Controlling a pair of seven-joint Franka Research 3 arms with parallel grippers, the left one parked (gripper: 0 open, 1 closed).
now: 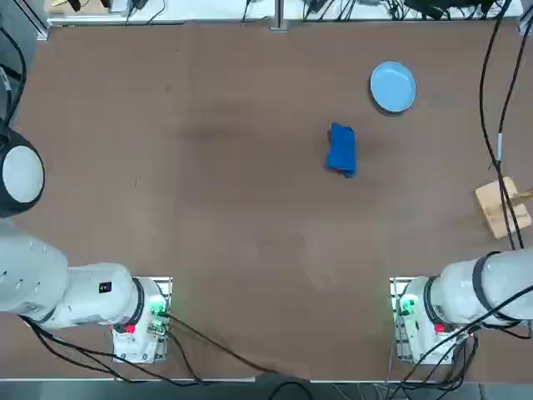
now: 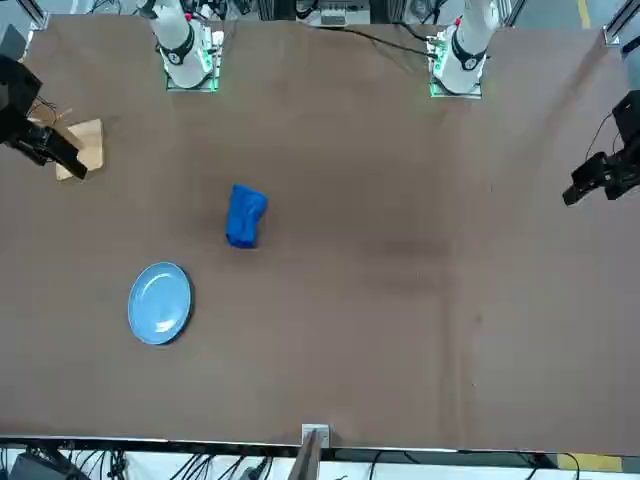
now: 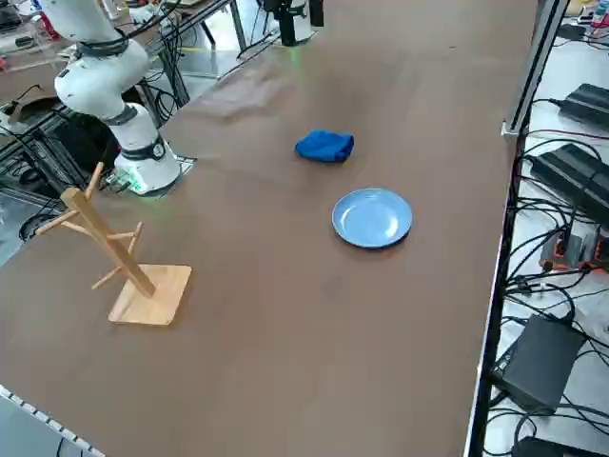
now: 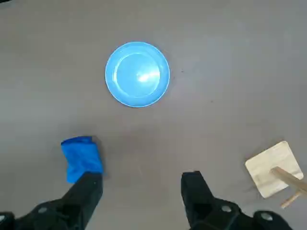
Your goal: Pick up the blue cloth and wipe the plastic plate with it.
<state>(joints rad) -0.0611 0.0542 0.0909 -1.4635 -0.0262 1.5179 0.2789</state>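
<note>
The blue cloth (image 1: 342, 149) lies crumpled in a small heap on the brown table, right of centre in the top view. The light blue plastic plate (image 1: 392, 87) sits bare a short way beyond it, toward the far right, and the two do not touch. They show again in the front view as cloth (image 2: 244, 215) and plate (image 2: 160, 303), and from the right side as cloth (image 3: 324, 146) and plate (image 3: 372, 217). My right gripper (image 4: 142, 179) hangs high over the table, open and holding nothing. Its wrist view looks down on the cloth (image 4: 81, 158) and the plate (image 4: 137, 74).
A wooden peg rack (image 3: 124, 257) on a square base stands near the table's right edge, close to my right arm's base (image 3: 143, 162). Cables run along the right side (image 1: 498, 125). The brown tabletop (image 1: 208, 183) stretches wide to the left of the cloth.
</note>
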